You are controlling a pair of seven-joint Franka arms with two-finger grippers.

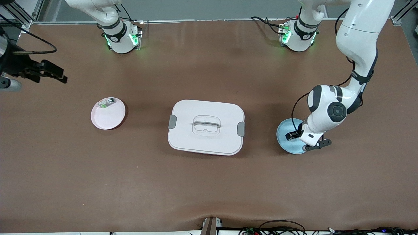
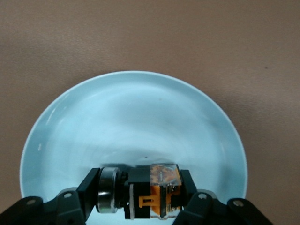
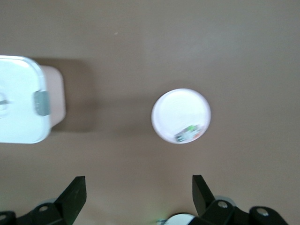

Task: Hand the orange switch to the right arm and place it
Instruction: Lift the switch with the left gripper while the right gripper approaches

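Note:
The orange switch (image 2: 157, 190), a small black block with an orange middle and a silver cap, lies on its side low in the pale blue plate (image 2: 131, 117). My left gripper (image 2: 139, 187) is shut on it, one finger on the silver cap and the other on the orange end. In the front view the left gripper (image 1: 295, 135) reaches down onto the blue plate (image 1: 283, 130) at the left arm's end of the table, and the switch itself is hidden there. My right gripper (image 1: 49, 72) hangs open and empty over the table's right-arm end, its fingers (image 3: 75, 187) wide apart.
A white lidded box with grey latches (image 1: 205, 127) stands mid-table. A pink plate (image 1: 112, 117) toward the right arm's end holds a tiny pale part with green marks (image 1: 104, 104). Both also show in the right wrist view: the box (image 3: 21, 98) and the plate (image 3: 180, 110).

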